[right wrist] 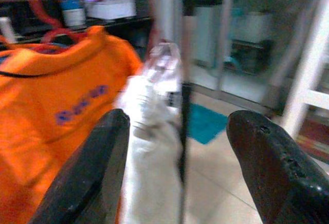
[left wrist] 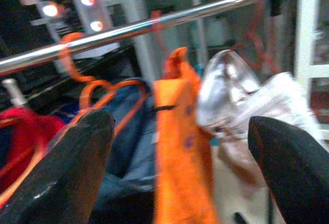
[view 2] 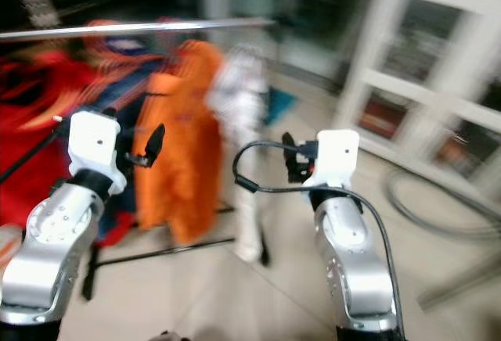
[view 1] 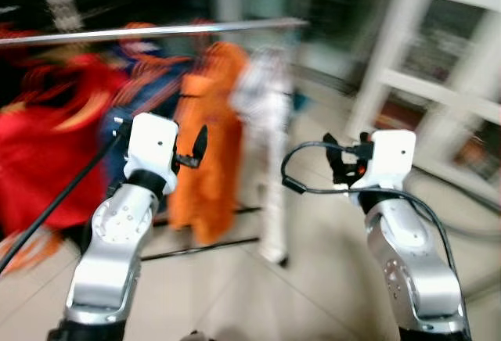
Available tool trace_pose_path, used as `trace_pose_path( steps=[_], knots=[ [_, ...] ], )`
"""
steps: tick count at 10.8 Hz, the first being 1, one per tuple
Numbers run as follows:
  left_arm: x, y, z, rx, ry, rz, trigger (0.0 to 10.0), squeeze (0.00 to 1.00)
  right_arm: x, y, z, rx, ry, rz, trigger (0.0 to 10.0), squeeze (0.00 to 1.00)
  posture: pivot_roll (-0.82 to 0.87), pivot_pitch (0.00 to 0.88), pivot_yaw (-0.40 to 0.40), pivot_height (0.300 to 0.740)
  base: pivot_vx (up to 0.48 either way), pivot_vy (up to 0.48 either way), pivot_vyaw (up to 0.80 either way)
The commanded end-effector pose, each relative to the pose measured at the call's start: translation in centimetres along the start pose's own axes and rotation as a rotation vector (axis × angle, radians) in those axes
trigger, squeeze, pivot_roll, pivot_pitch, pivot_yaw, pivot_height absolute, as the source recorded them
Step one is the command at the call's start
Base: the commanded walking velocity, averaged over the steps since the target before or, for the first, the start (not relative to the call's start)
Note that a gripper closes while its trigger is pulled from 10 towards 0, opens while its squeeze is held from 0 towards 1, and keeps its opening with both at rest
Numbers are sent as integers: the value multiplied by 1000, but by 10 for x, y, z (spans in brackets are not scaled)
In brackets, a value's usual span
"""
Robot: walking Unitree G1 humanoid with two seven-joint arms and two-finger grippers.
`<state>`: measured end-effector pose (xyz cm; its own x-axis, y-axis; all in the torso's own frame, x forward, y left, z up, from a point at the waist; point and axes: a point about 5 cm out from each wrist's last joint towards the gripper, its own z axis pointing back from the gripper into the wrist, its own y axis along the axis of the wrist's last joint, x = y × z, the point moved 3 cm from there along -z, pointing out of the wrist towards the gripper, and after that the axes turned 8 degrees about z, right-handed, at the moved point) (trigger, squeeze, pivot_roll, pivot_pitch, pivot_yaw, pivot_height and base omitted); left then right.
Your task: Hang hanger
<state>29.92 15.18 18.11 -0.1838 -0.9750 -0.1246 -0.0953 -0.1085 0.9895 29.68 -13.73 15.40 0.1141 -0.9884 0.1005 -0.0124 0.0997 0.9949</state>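
Both grippers raised and empty, facing clothes rail, heavy motion blur.
Left gripper (left wrist: 175, 178) and right gripper (right wrist: 175, 167) are holding rounded black fingers wide apart; an orange plastic hanger (left wrist: 77, 70) is hooking over the shiny metal rail (view 1: 156, 31), carrying an orange shirt (right wrist: 51, 116) beside a crinkly white garment (view 1: 266, 114).

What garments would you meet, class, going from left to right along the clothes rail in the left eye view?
Red garment → blue garment → orange garment → white garment, all hanging under the metal rail. The picture is blurred, so finer detail cannot be told.
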Motion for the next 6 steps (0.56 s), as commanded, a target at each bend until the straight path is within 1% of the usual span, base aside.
trace_pose_path(
  steps=[1,2,3,6],
  knots=[
    [0,7,-3,21,-20,-16,10000,0,-3,6,-2,28,17,-6,10000,0,-95,0,35,740,315,0,800],
    [0,9,-4,25,-31,-18,10000,0,-2,7,-2,43,15,-20,10000,0,-95,0,39,740,311,0,0],
    [0,8,-4,22,-39,-28,10000,0,0,5,-1,33,10,-61,10000,0,-94,0,39,740,311,0,0],
    [0,6,-3,13,-38,-20,10000,0,-1,6,-2,37,31,-66,10000,0,-88,0,31,740,315,0,0]
  ],
)
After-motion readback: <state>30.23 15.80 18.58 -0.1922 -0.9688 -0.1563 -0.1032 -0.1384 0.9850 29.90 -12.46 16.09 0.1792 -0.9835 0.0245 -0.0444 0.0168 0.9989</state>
